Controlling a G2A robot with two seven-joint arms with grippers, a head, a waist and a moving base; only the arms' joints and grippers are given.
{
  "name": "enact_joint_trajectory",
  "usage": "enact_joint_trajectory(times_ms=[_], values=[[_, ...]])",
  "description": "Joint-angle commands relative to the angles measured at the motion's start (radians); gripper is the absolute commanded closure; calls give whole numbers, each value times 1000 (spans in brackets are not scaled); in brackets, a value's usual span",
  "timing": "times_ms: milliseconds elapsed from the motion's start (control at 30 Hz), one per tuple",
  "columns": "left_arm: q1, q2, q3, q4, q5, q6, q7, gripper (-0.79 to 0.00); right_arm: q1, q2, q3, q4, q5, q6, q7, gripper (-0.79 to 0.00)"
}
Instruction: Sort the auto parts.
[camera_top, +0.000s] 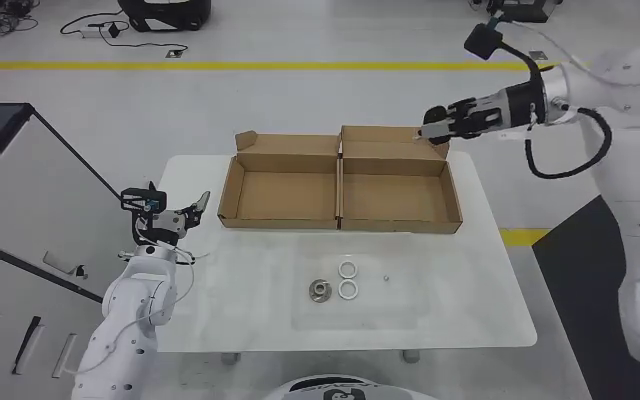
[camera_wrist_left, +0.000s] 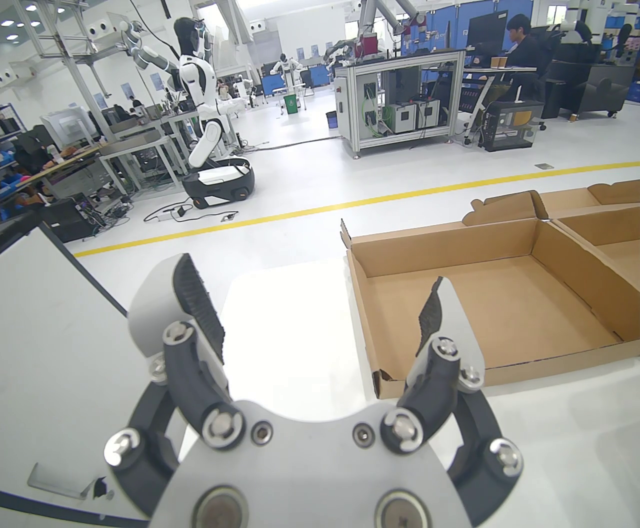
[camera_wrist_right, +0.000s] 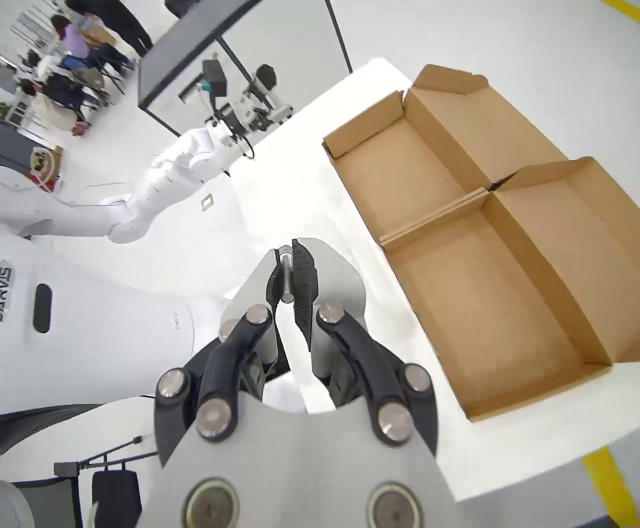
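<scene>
The right gripper, above the far right corner of the right box, pinches a bolt along its threads, a part judged light, stiff and slip-prone, while the left gripper gapes wide by the left edge of the table.

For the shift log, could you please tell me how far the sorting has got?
Done: nothing; left box and right box are empty. In hand: the right gripper clamps a threaded bolt. Remaining: a metal hub, two white rings and a small piece on the table; left gripper open.
</scene>
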Motion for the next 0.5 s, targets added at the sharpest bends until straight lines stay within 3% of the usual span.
enact_joint_trajectory(times_ms=[0, 300, 467], values=[[0, 0, 0, 0, 0, 0, 0, -785, 62, 0, -104, 31, -47, 6, 6, 0], [0, 0, 0, 0, 0, 0, 0, -785, 246, -14, -548, 189, -130, -4, -4, 0], [0, 0, 0, 0, 0, 0, 0, -785, 314, -37, -749, 290, -85, -3, -3, 0]])
